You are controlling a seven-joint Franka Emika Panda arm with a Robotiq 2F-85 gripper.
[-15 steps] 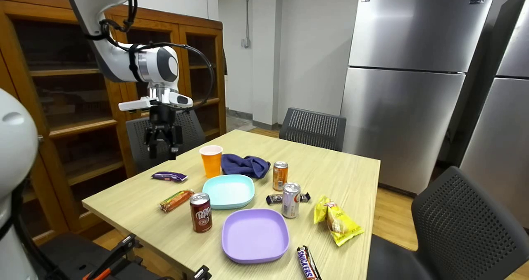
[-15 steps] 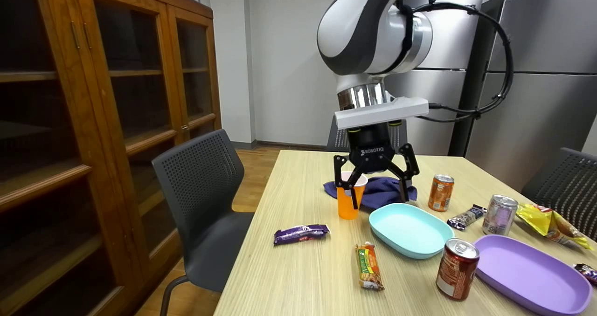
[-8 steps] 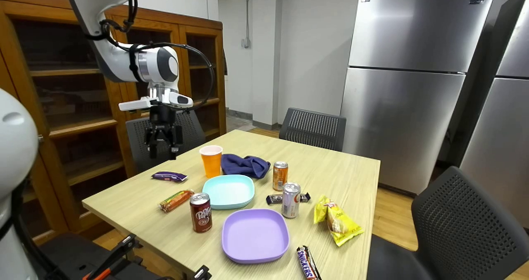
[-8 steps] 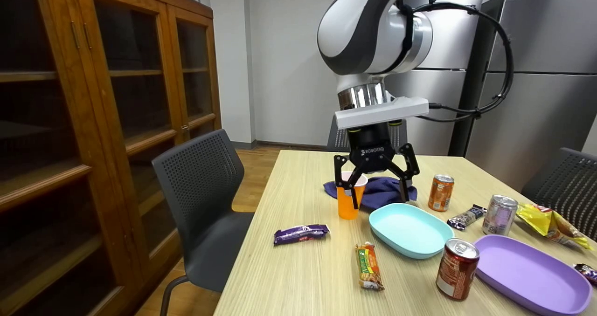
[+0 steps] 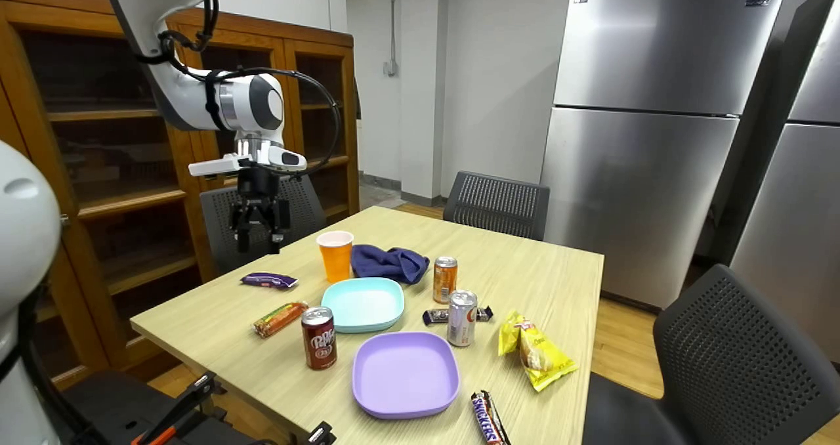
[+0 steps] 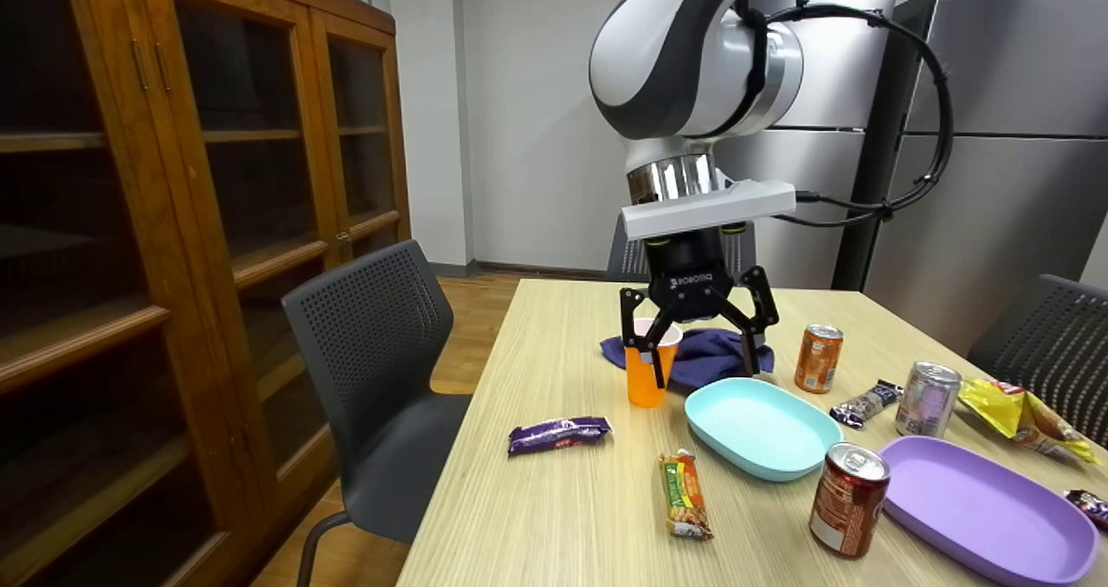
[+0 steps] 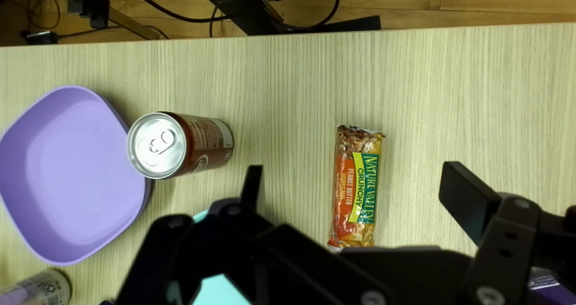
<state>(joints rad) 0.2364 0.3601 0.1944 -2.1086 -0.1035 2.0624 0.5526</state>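
Hand (image 6: 705, 372) spread, empty. Granola bar (image 7: 356, 190) lies 12-to-6 o'clock in wrist view; likely light, brittle, slick-wrapped; best held gently mid-length, 3-to-9 o'clock.

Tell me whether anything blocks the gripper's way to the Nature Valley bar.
Nothing visible stands between the open gripper and the Nature Valley bar: in the wrist view it shows between the jaws. The Dr Pepper can stands off to one side.

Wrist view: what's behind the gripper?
Parts of the teal plate and purple-wrapped bar show past the open gripper; the granola bar shows through its gap. The gripper covers more of the plate; anything else is hidden.
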